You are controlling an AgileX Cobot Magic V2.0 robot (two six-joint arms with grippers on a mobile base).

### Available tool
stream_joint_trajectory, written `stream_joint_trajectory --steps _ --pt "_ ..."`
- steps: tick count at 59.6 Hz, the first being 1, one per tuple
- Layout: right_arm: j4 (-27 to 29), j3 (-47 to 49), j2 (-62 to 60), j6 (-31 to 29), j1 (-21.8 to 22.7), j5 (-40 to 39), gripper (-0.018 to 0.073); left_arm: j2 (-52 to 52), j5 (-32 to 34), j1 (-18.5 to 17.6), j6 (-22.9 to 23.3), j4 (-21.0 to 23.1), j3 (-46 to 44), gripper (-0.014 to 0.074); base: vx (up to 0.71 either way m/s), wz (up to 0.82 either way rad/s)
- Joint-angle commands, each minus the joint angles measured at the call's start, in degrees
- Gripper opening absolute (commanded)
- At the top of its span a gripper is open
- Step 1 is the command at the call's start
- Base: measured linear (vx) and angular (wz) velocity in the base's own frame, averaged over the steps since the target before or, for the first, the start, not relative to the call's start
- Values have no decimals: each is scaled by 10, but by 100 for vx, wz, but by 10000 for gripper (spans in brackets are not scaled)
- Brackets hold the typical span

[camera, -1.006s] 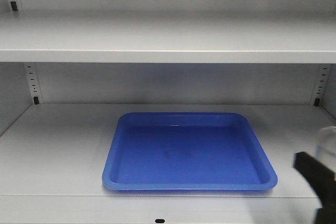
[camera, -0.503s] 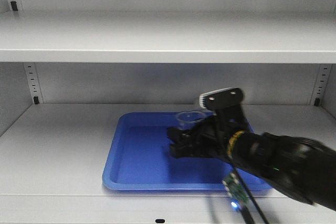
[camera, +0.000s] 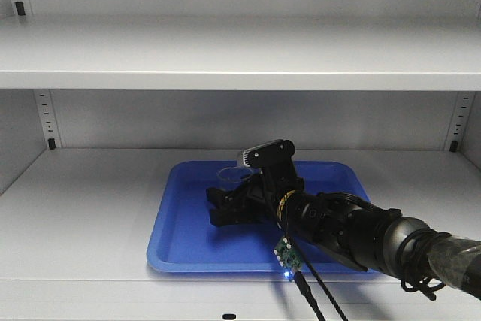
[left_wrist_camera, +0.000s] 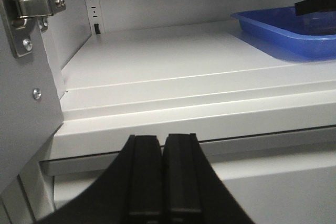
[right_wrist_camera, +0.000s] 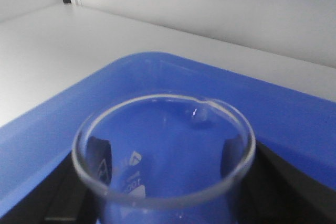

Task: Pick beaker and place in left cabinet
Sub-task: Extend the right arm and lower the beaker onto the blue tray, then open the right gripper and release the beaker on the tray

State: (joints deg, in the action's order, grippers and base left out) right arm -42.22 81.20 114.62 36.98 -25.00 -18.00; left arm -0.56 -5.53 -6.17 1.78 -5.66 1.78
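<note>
Glass showed clearly between the jaws of my right tool (camera: 225, 204): the small clear cylindrical beaker (right_wrist_camera: 163, 156) with its flared rim and pouring lip sat upright in my grip, a dark pad pressed against its wall on either side, faint white printed marks visible through the near wall. In the front view only its rim (camera: 231, 173) rose above the black fingers. I held it over the blue rectangular plastic tray (camera: 188, 242), toward the tray's back left part; whether the base touched the tray floor I could not tell.

That tray lay on the middle shelf of the pale grey metal cabinet (camera: 83, 208), nearer the shelf's front edge than its back and somewhat right of centre. A second flat grey shelf (camera: 240, 73) ran above, and notched rails (camera: 46, 119) stood at the back corners. My right arm reached in from the front right corner of the shelf, with a small green circuit board (camera: 288, 256) lit blue hanging under the wrist.

My left tool (left_wrist_camera: 164, 177) stayed outside, in front of the shelf's front edge near its left end, its two black fingers pressed together with nothing between them. A metal door hinge (left_wrist_camera: 32, 9) was mounted on the cabinet's left wall beside it.
</note>
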Motion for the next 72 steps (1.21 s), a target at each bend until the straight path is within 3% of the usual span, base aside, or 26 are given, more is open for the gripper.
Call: stream_joint_trajectory --steps 1,16,34,43,54,61,66,72 --pt "10 23 -34 -28 4 -25 38 -10 51 -4 2 2 8 -8 0 0" --pt "10 23 -34 -42 4 -22 216 -10 51 -4 2 2 8 -8 0 0" --pt "17 23 -41 -41 3 -21 602 -10 51 -4 2 2 8 -8 0 0" --pt "14 23 -70 -43 3 -21 678 -10 51 -4 2 2 8 -8 0 0" --pt "14 23 -122 -40 2 -1 653 -10 51 -4 2 2 8 -8 0 0" --pt "15 23 -151 18 2 49 576 -10 51 -4 2 2 8 -8 0 0" --pt "14 23 -166 62 2 105 454 -10 51 -4 2 2 8 -8 0 0" --pt "14 13 -185 75 2 183 181 -10 51 -4 2 2 8 -8 0 0"
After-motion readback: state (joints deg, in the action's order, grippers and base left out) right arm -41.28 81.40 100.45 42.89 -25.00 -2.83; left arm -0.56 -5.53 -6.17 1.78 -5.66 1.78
